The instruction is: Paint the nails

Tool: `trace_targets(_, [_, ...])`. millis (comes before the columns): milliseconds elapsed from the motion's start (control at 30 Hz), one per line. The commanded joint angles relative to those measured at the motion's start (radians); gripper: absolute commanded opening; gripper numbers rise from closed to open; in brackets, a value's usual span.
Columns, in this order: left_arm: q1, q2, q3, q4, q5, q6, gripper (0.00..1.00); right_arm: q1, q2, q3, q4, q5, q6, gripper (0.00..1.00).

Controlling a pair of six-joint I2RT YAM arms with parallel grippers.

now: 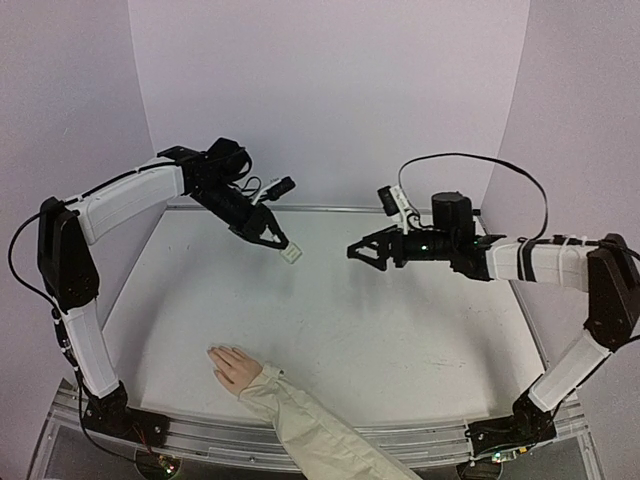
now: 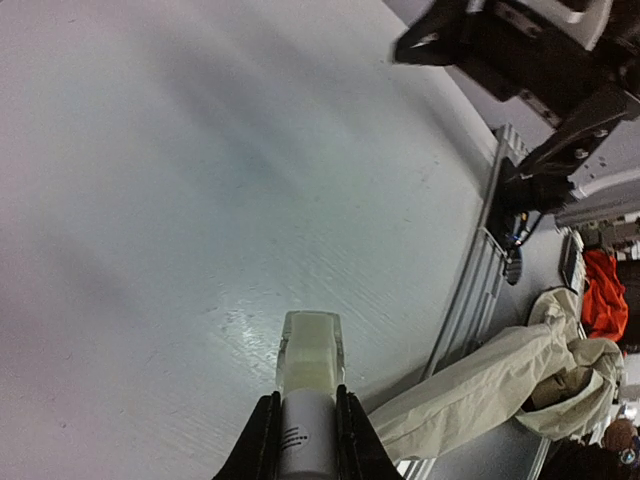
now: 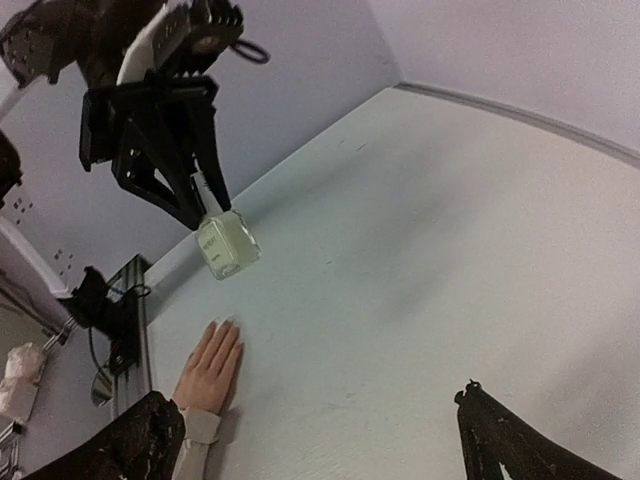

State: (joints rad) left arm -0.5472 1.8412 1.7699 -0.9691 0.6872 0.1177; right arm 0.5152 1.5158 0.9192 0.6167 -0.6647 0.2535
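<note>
The pale pink hand (image 1: 235,367) with a cream sleeve (image 1: 310,425) lies flat at the table's near left; its nails (image 1: 214,352) point to the far left and are too small to read. The hand (image 3: 212,365) and nails (image 3: 228,325) also show in the right wrist view. My left gripper (image 1: 283,247) is shut on the white cap of a small bottle (image 1: 291,254), held in the air above the far middle of the table; the pale glass body (image 2: 311,355) sticks out past the fingers (image 2: 263,440). My right gripper (image 1: 362,252) is open and empty, in the air facing the bottle (image 3: 227,245).
White walls close the table at the back and sides. A metal rail (image 1: 200,432) runs along the near edge. The sleeve (image 2: 480,385) hangs over that rail. An orange cloth (image 2: 603,295) lies off the table.
</note>
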Motion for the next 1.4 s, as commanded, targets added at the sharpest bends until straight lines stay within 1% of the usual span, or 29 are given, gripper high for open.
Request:
trace_targets(0, [-0.050,-0.063,0.015,0.003,0.159,0.102,0.00,0.094,0.101,0.107,0.190,-0.212,0.013,0.93])
trace_targets(33, [-0.058,-0.070,0.015,0.004,0.170,0.105,0.00,0.116,0.128,0.126,0.195,-0.232,0.014,0.91])
trace_targets(133, [-0.080,-0.092,0.012,0.005,0.198,0.112,0.00,0.152,0.195,0.178,0.210,-0.297,0.018,0.79])
trace_targets(300, [-0.109,-0.117,0.001,0.005,0.198,0.113,0.00,0.207,0.241,0.215,0.263,-0.343,0.026,0.71])
trace_targets(433, [-0.118,-0.130,-0.011,0.005,0.206,0.110,0.00,0.222,0.257,0.218,0.331,-0.354,0.064,0.55])
trace_targets(600, [-0.126,-0.137,-0.020,0.006,0.205,0.111,0.00,0.222,0.270,0.221,0.390,-0.369,0.100,0.46])
trace_targets(667, [-0.129,-0.137,-0.019,0.005,0.202,0.111,0.00,0.221,0.278,0.231,0.396,-0.382,0.105,0.38])
trace_targets(833, [-0.131,-0.135,-0.015,0.005,0.190,0.113,0.00,0.223,0.297,0.252,0.405,-0.428,0.107,0.24])
trace_targets(933, [-0.131,-0.134,-0.013,0.005,0.186,0.112,0.00,0.223,0.309,0.262,0.405,-0.449,0.108,0.12])
trace_targets(967, [-0.131,-0.136,-0.012,0.004,0.183,0.110,0.00,0.223,0.313,0.267,0.407,-0.460,0.108,0.04])
trace_targets(1000, [-0.131,-0.138,-0.011,0.004,0.182,0.108,0.01,0.223,0.316,0.271,0.409,-0.463,0.112,0.00])
trace_targets(1033, [-0.130,-0.146,-0.011,0.004,0.180,0.108,0.06,0.223,0.316,0.273,0.411,-0.463,0.114,0.00])
trace_targets(1067, [-0.129,-0.154,-0.012,0.004,0.177,0.109,0.16,0.223,0.312,0.273,0.414,-0.457,0.114,0.00])
trace_targets(1167, [-0.119,-0.201,-0.036,0.050,0.182,0.085,0.49,0.223,0.277,0.257,0.432,-0.408,0.116,0.00])
trace_targets(1200, [-0.110,-0.228,-0.058,0.089,0.194,0.063,0.60,0.223,0.261,0.244,0.440,-0.387,0.117,0.00])
trace_targets(1233, [-0.097,-0.256,-0.102,0.140,0.214,0.036,0.69,0.224,0.243,0.234,0.451,-0.363,0.121,0.00])
trace_targets(1267, [-0.082,-0.287,-0.141,0.204,0.240,0.001,0.76,0.223,0.227,0.222,0.466,-0.343,0.130,0.00])
trace_targets(1300, [-0.065,-0.317,-0.180,0.303,0.264,-0.042,0.80,0.223,0.213,0.212,0.487,-0.324,0.151,0.00])
trace_targets(1367, [-0.038,-0.374,-0.267,0.479,0.303,-0.157,0.83,0.223,0.182,0.187,0.543,-0.294,0.198,0.00])
